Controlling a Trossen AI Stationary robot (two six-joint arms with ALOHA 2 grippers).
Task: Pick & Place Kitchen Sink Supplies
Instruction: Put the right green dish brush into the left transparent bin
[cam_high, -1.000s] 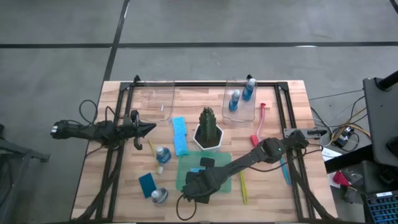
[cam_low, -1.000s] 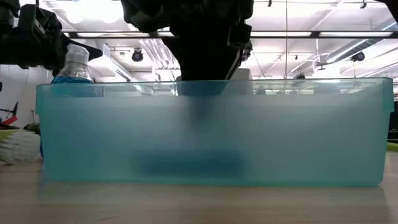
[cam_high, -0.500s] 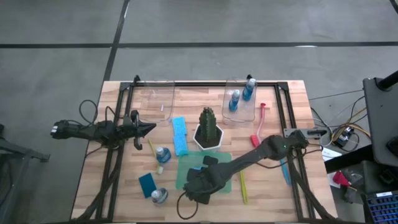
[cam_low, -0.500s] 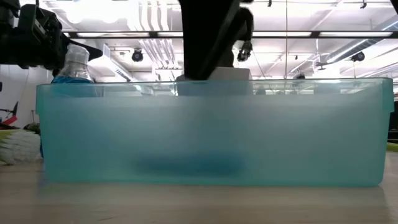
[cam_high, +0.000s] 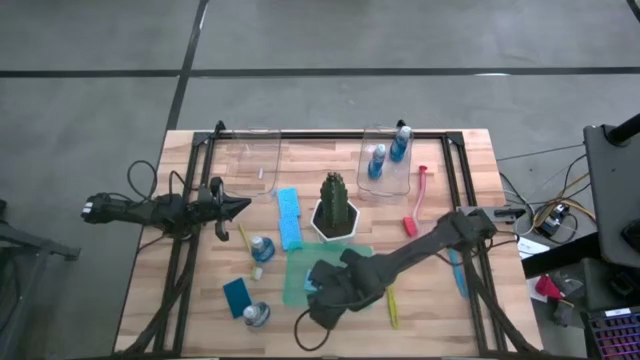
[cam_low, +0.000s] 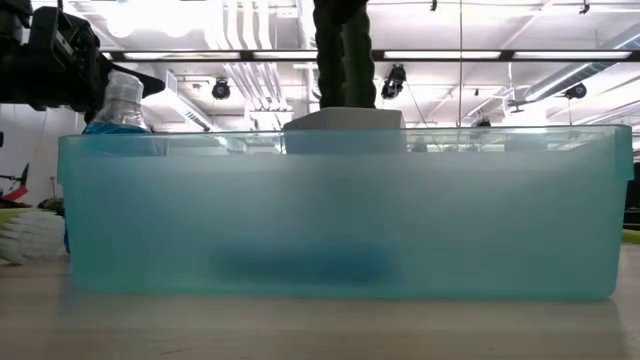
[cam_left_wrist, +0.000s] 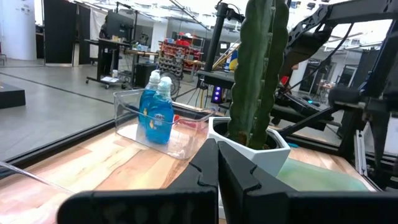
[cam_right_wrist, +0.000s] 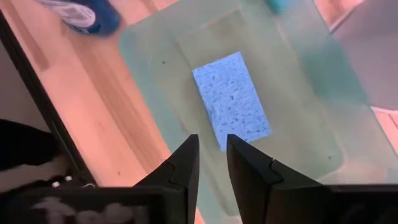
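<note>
A flat blue sponge (cam_right_wrist: 231, 101) lies on the floor of the green tray (cam_right_wrist: 298, 112). My right gripper (cam_right_wrist: 212, 155) hangs above it, pointing steeply down. Its fingers stand a little apart with nothing between them. In the high view the gripper (cam_high: 318, 298) is over the tray's near part (cam_high: 300, 262). A long blue sponge (cam_high: 288, 217), a teal sponge (cam_high: 238, 296) and two bottles (cam_high: 262, 247) (cam_high: 256, 315) lie on the table left of the tray. My left gripper (cam_high: 240, 207) waits shut at the left.
A green plant in a white pot (cam_high: 335, 205) stands just beyond the tray. A clear bin (cam_high: 385, 185) at the back holds two blue bottles (cam_high: 377, 160). Another clear bin (cam_high: 250, 160) stands at the back left. Red (cam_high: 415, 200), blue (cam_high: 457, 270) and yellow (cam_high: 390, 300) brushes lie to the right.
My right gripper has risen out of the green tray and rolled about its own axis, leaving the low view. The blue sponge has stayed lying on the tray floor.
</note>
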